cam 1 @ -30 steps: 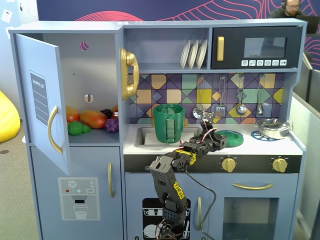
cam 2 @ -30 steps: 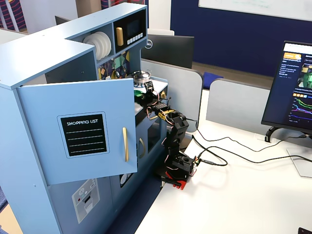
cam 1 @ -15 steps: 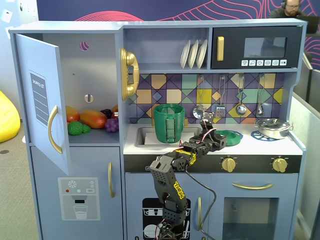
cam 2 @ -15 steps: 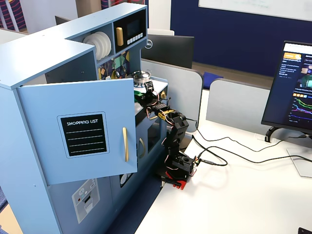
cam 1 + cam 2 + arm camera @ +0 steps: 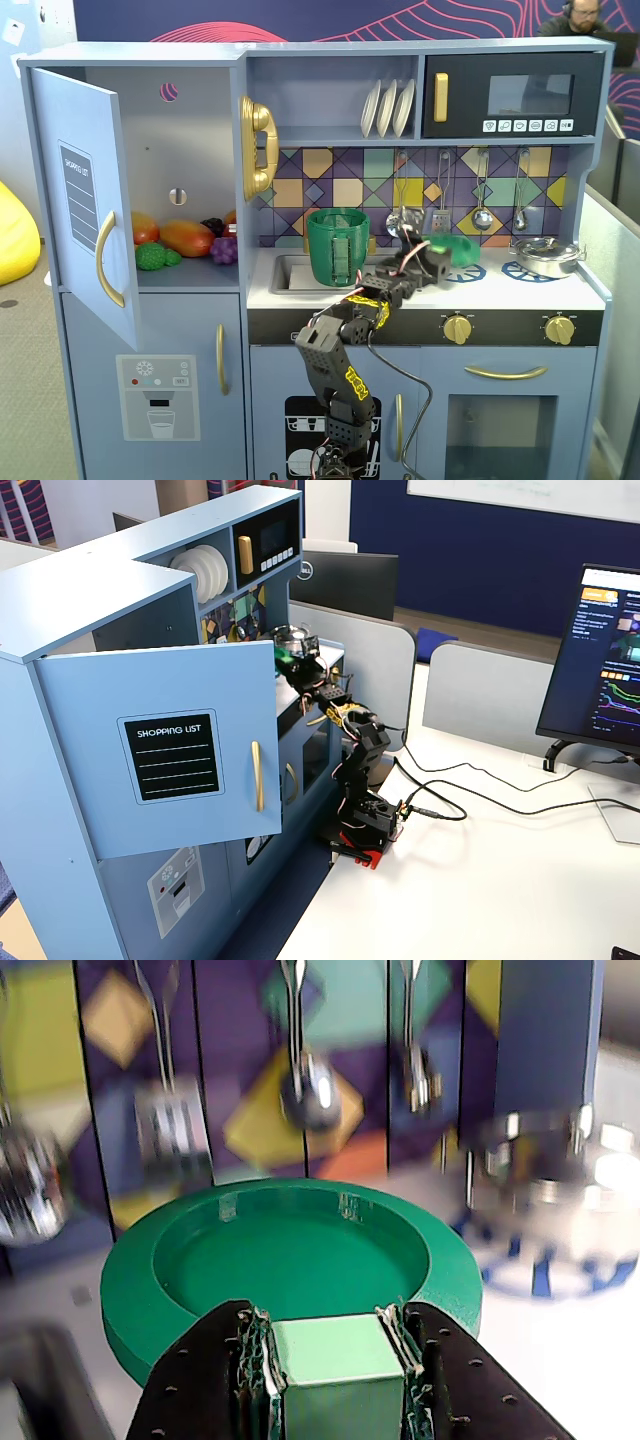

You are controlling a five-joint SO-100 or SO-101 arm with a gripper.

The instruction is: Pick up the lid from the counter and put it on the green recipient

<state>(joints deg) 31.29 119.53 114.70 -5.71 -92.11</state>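
Leftmost in a fixed view, the green recipient [image 5: 337, 246] stands upright by the sink, well apart from the claw [image 5: 432, 262]. To its right the claw is clamped on the tab of the lid [image 5: 456, 247], holding the lid lifted above the worktop [image 5: 500, 288]. Farther right sits a silver pan [image 5: 545, 255]. The wrist view shows the lid [image 5: 290, 1250], its tab between both fingers [image 5: 245, 1360].

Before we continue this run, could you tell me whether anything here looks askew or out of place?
Only the lid: it hangs tilted above the counter, its tab clamped by the gripper, expected mid-carry. The green pot stands upright in the sink. Nothing spilled or damaged.
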